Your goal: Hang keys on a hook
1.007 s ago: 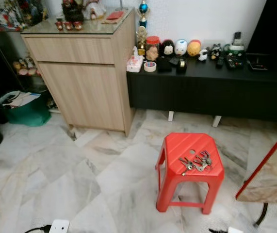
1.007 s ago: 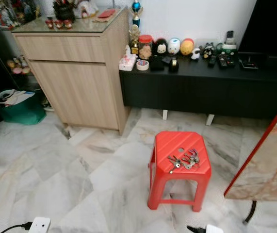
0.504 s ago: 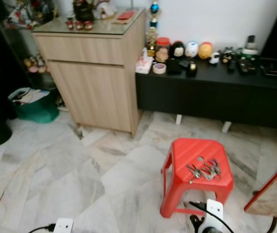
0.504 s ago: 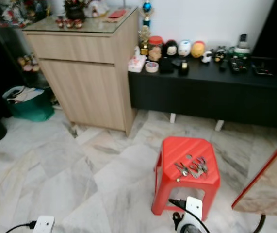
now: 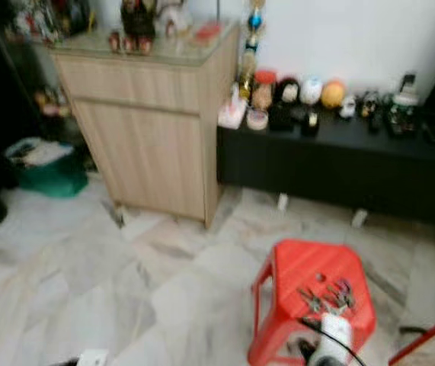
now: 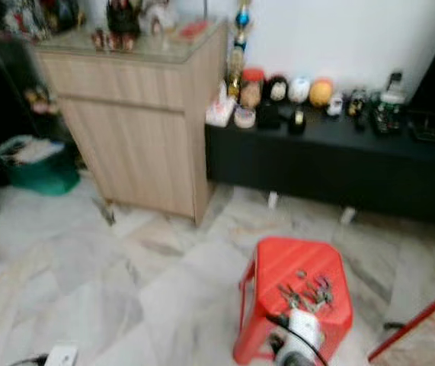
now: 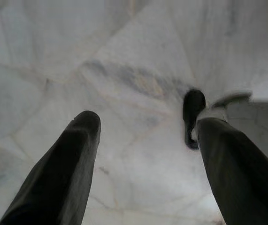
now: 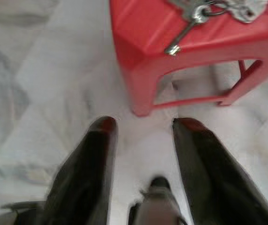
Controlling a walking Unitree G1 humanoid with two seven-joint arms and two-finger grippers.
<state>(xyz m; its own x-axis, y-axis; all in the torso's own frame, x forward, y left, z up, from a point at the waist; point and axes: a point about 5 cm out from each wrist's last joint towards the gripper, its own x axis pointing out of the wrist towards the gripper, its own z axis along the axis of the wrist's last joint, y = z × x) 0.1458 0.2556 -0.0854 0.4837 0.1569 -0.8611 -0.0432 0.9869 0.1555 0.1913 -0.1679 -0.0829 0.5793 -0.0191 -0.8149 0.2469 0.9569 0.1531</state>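
Keys (image 6: 306,293) lie on a red stool (image 6: 293,268) near a wooden cabinet (image 5: 152,126); both the left claw (image 7: 145,140) and right claw (image 8: 143,133) hang apart above marble floor (image 5: 87,282).

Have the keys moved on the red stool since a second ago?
No. The keys lie on the same right part of the red stool; the camera shifted.

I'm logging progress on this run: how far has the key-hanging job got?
Nothing is finished yet. The keys lie on the red stool, not picked up. In hand: the right gripper is open, near the stool's edge above the floor; the left gripper is open above the marble floor. Left: grasping the keys and hanging them.
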